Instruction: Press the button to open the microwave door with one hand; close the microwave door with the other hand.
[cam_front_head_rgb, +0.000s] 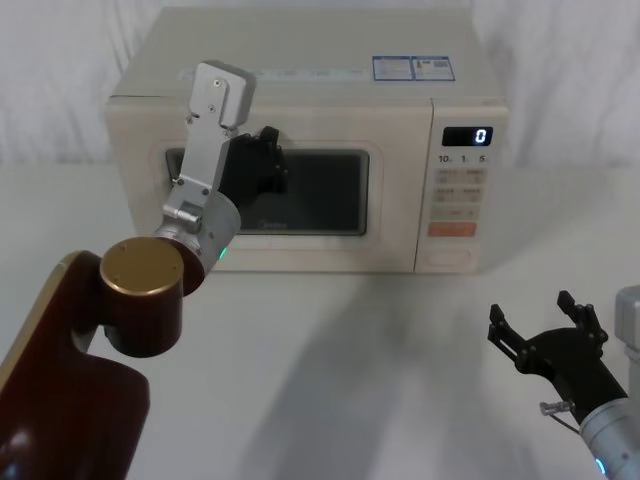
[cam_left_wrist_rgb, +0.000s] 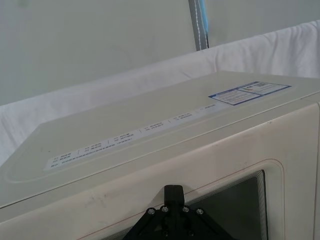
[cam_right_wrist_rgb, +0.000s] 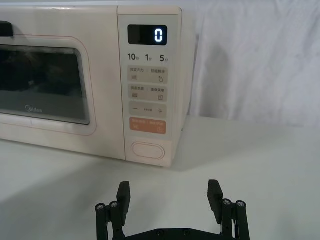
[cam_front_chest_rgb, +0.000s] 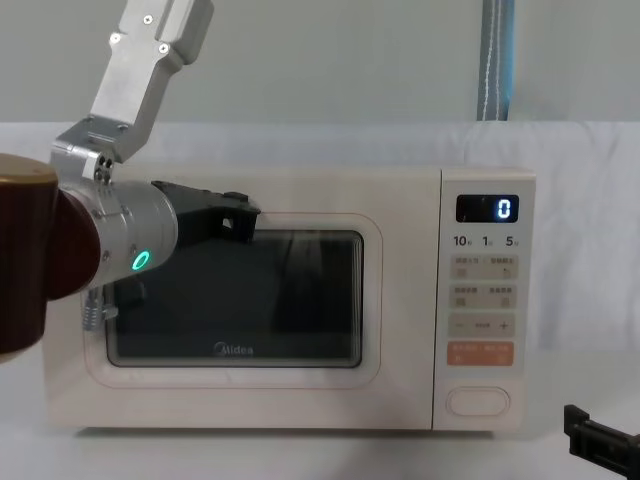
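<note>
Door (cam_front_head_rgb: 290, 200) shut flush on the microwave (cam_front_head_rgb: 300, 150) at the table's (cam_front_head_rgb: 350, 350) far edge, left gripper (cam_front_head_rgb: 268, 160) against its window, seemingly pushing; jaw state impossible to tell. Right gripper (cam_right_wrist_rgb: 170, 192) splayed empty, low near the front right corner, facing the button (cam_right_wrist_rgb: 146, 150), probably idle.

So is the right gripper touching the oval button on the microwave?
Apart. In the right wrist view the open right gripper sits short of the oval button, bare table between them.

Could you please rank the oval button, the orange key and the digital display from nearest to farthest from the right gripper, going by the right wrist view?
From the right gripper:
1. The button, lowest on the control panel.
2. The orange key, just above the button.
3. The digital display, at the panel's top.
</note>
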